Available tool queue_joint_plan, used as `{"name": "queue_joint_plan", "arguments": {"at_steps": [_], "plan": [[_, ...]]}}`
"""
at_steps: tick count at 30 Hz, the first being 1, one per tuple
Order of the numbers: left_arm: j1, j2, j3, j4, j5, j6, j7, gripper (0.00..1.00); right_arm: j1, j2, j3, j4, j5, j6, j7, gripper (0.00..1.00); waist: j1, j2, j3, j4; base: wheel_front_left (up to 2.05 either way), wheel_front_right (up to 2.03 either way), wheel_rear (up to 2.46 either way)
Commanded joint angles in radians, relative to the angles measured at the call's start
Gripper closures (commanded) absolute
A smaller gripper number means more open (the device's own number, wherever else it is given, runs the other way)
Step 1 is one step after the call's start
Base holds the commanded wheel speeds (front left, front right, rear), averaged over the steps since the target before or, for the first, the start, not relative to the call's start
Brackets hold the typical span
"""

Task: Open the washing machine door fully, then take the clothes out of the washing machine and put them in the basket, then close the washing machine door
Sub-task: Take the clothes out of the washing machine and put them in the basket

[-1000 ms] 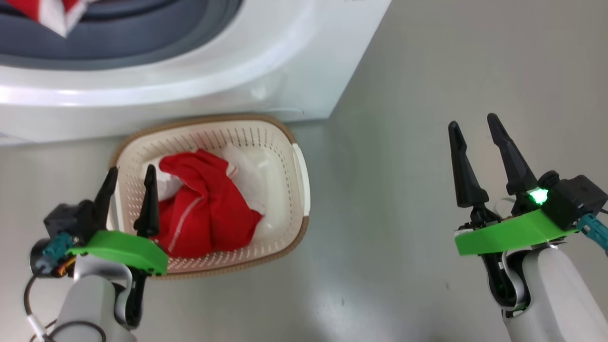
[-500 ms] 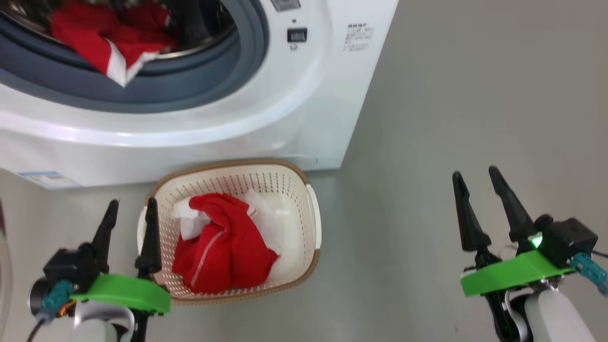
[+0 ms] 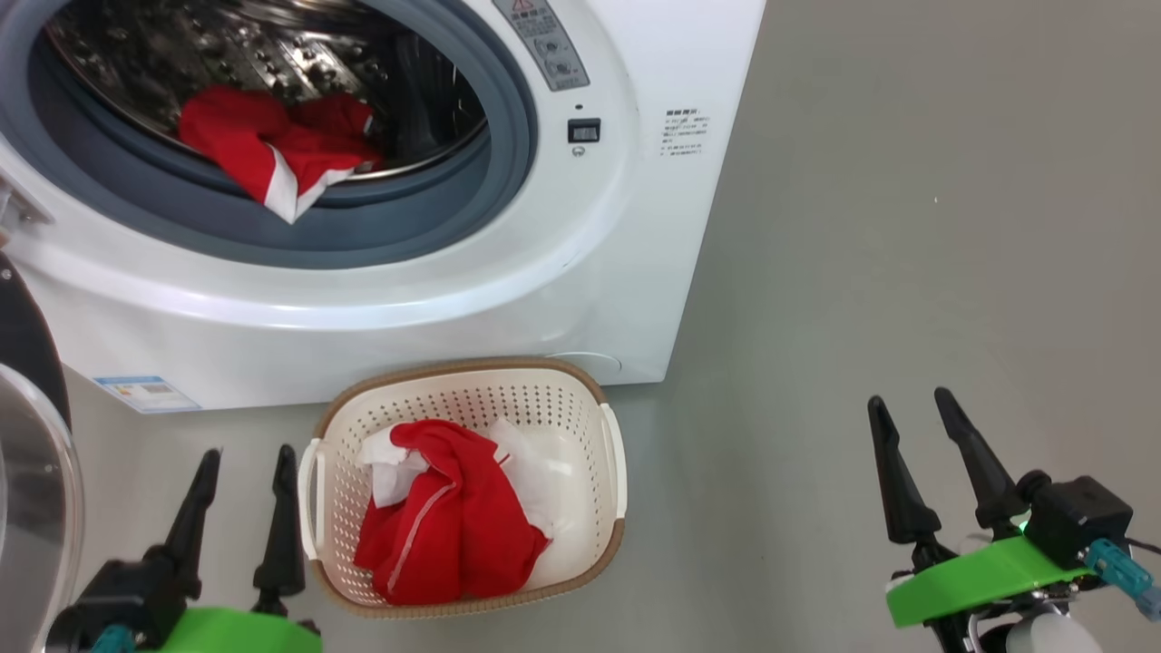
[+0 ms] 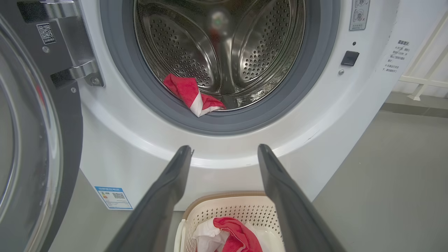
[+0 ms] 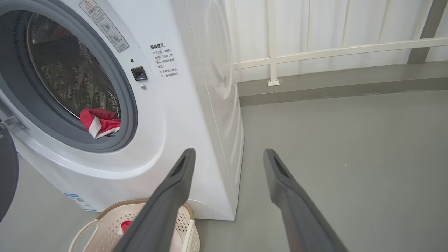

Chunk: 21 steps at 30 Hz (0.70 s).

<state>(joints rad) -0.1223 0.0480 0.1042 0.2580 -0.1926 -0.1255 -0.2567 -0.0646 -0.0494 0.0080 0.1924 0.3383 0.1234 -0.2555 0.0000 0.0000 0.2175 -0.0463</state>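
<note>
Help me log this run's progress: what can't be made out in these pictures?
- washing machine door: cut off by the left edge in the head and left wrist views, so its full swing is unclear.
- drum floor under the red garment: hidden by that garment.
- basket bottom: covered by its red clothes, head view.
- blue label: print too small.

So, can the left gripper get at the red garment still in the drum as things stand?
Probably yes: the door is swung aside, nothing blocks the drum mouth, the red garment lies at its front lip, and the left gripper is open, empty, facing it.
</note>
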Motion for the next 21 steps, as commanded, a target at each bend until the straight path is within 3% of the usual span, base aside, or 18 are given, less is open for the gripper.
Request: {"name": "queue_joint_plan", "arguments": {"at_steps": [1,21], "plan": [[0.014,0.010,0.040,-0.037,0.009,-0.005,-0.005,0.00,0.007,-0.001,0.016,-0.022,-0.013,0.007,-0.006,0.00,0.0000,0.0000,-0.009,0.002,0.00,0.00,0.00],[0.081,0.002,0.050,-0.118,-0.008,-0.005,-0.005,0.00,0.031,-0.001,0.004,-0.025,-0.008,0.007,-0.006,0.00,0.0000,0.0000,-0.009,0.003,0.00,0.00,0.00]]}}
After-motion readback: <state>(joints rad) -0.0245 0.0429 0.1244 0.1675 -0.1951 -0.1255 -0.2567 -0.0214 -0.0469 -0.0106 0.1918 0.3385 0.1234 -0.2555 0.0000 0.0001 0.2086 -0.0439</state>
